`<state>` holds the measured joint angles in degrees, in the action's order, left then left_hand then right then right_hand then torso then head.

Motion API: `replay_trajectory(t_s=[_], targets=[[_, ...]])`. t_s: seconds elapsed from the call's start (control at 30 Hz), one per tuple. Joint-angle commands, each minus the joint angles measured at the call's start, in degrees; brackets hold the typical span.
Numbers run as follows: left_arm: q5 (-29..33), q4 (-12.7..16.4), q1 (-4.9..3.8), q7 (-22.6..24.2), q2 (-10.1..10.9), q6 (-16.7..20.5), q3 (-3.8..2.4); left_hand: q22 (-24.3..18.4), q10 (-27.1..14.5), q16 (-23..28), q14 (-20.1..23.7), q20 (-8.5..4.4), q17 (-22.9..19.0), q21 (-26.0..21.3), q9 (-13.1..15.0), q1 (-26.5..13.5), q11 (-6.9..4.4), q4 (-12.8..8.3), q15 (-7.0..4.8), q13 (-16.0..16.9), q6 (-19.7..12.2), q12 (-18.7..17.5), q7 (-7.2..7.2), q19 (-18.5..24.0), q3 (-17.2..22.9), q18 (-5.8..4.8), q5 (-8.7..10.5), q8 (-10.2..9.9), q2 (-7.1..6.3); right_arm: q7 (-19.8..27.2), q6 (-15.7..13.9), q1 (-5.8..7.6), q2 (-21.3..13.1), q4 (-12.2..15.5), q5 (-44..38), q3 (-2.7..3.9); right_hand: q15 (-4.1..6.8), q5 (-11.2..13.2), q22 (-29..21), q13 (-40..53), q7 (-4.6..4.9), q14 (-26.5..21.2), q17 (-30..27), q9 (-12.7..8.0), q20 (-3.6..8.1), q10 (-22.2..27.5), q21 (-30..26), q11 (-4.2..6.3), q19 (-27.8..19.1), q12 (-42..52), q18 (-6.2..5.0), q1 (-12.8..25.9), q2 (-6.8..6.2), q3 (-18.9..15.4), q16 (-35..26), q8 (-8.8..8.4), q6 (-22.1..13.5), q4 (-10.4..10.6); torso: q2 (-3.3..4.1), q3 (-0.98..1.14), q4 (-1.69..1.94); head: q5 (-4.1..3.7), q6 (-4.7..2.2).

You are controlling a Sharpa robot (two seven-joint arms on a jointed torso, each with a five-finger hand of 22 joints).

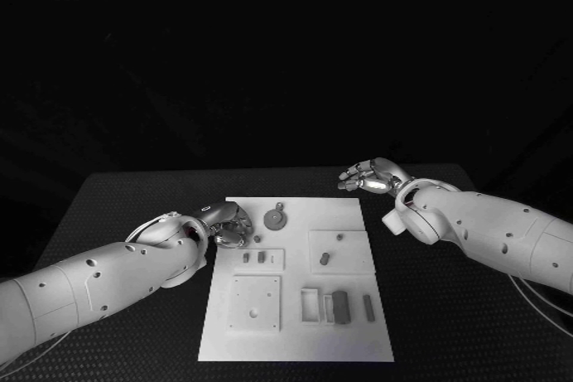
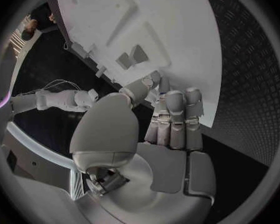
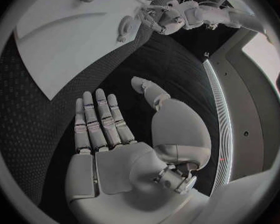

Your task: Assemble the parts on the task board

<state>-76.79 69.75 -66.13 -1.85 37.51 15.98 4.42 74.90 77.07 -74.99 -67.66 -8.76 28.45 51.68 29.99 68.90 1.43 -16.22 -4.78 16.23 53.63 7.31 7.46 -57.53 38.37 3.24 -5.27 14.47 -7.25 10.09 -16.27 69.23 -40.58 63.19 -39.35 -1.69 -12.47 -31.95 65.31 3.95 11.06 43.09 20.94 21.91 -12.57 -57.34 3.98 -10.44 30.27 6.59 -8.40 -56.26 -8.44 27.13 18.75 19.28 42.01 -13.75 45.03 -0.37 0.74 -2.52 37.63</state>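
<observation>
Lying in the middle of the black worktop (image 1: 143,191), the task board (image 1: 299,349) carries its small parts (image 1: 340,306). The left hand (image 1: 227,224) hovers at its left edge, the right hand (image 1: 368,178) beyond its far right corner; the left has its fingers curled nearly shut, the right has them open, both holding nothing.
</observation>
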Motion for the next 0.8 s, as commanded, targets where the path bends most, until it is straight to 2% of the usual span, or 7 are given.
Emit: replay_trajectory(t_s=[0.03,0.17,0.23,0.3,0.47,0.6,0.8], targets=[[-0.04,-0.13,-0.03,-0.4,0.28,-0.49,-0.05,0.92,0.26,0.04,0.26,-1.57,-0.1,0.21,-0.06,0.46,0.18,-0.29,-0.01,0.1,-0.23,0.12,0.08,0.11,0.06,1.72,0.02,-0.29,-0.45,0.24,0.32,-0.01,-0.18,0.06,-0.44,0.02,-0.13,0.33,0.08,0.0,0.36,-0.49,-0.13,-0.1,0.08,-0.04,-0.22,-0.29,-0.45,-0.28,0.38,-0.08,0.08,0.35,0.34,0.36,-0.58,-0.46,-0.01,-0.06,0.04,-0.08,-0.13],[0.97,-0.46,-0.08,0.53,1.06,1.0,-0.13,0.94,0.29,0.06,0.29,-1.54,-0.11,0.2,-0.02,0.79,0.21,-0.25,0.02,0.14,0.17,0.14,0.16,0.15,0.18,1.71,-0.11,-0.03,-0.37,0.14,0.46,-0.02,-0.44,0.19,-1.44,0.02,-0.19,2.8,0.16,0.02,0.34,-0.42,-0.25,-0.17,0.07,-0.17,-0.18,-0.3,-0.27,-0.28,0.33,-1.45,0.04,0.87,0.58,0.53,-0.54,-1.42,-0.01,-0.07,0.06,-0.16,-0.32],[3.05,-0.97,-0.22,1.24,1.33,2.24,-0.39,0.95,0.38,0.02,0.24,-1.52,-0.1,0.24,0.11,0.96,0.22,-0.19,0.03,0.2,0.86,0.21,0.17,0.12,0.25,1.71,-0.18,0.39,-0.32,0.04,0.61,-0.03,-0.61,0.37,-1.71,0.02,-0.11,4.09,0.21,0.03,0.31,-0.23,-0.25,-0.2,0.08,-0.26,-0.14,-0.28,-0.05,-0.25,0.25,-2.05,0.07,1.08,0.76,0.62,-0.47,-1.8,-0.04,-0.05,0.1,-0.2,-0.39],[4.94,-1.56,-0.54,2.41,1.49,3.33,-0.67,0.97,0.28,0.02,0.22,-1.49,-0.11,0.28,0.37,0.89,0.18,-0.06,0.0,0.24,2.02,0.19,-0.1,0.1,0.28,1.67,-0.16,1.11,-0.2,0.03,0.66,-0.03,-0.78,0.66,-2.42,0.02,0.23,6.27,0.28,0.06,0.29,0.55,-0.11,-0.24,0.14,-0.51,0.0,-0.26,0.76,-0.15,-0.03,-3.16,0.3,1.54,1.32,0.76,-0.35,-2.35,-0.06,0.0,0.1,-0.2,-0.47],[12.24,-2.08,-1.41,4.93,2.19,5.99,-1.02,0.78,0.05,0.94,1.02,-1.32,-0.55,-0.29,0.51,0.2,0.24,0.16,0.09,0.32,2.29,0.17,-0.17,0.83,0.28,1.42,0.18,1.42,-0.47,-0.01,0.9,-0.04,-1.14,1.08,-5.7,0.01,0.93,8.94,0.26,0.21,0.17,2.03,0.23,-0.3,0.21,-1.55,0.08,0.03,2.65,0.4,-0.72,-4.6,0.46,2.23,2.34,1.19,0.34,-2.59,-0.04,0.0,0.03,-0.35,-0.68],[16.61,-1.49,-2.09,6.99,2.82,6.43,-1.15,0.52,-0.19,1.86,1.55,-1.15,-0.99,-0.97,0.48,-1.33,0.41,0.7,0.27,0.35,1.87,0.1,0.06,1.42,-0.29,1.16,0.81,1.34,-1.13,-0.09,0.9,-0.06,-1.57,1.27,-7.09,0.01,1.19,9.5,0.2,0.26,0.1,2.55,0.39,-0.33,0.22,-1.96,0.05,0.19,3.31,0.63,-0.97,-4.94,0.48,2.39,2.67,1.35,0.66,-2.65,-0.05,0.03,0.01,-0.64,-0.84],[18.25,1.45,-3.24,8.76,3.54,5.38,-1.15,0.34,-0.93,2.86,2.21,-0.98,-1.44,-1.78,0.57,-3.29,0.74,0.91,0.59,0.25,1.66,-0.25,0.16,2.22,-1.72,0.97,1.07,1.45,-2.09,-0.21,0.46,-0.21,-2.15,1.4,-10.85,0.0,1.29,9.63,0.13,0.27,0.03,2.72,0.46,-0.33,0.2,-2.14,-0.03,0.29,3.56,0.73,-1.08,-5.21,0.41,2.5,2.79,1.47,0.9,-2.71,-0.05,0.07,-0.04,-0.81,-1.02]])
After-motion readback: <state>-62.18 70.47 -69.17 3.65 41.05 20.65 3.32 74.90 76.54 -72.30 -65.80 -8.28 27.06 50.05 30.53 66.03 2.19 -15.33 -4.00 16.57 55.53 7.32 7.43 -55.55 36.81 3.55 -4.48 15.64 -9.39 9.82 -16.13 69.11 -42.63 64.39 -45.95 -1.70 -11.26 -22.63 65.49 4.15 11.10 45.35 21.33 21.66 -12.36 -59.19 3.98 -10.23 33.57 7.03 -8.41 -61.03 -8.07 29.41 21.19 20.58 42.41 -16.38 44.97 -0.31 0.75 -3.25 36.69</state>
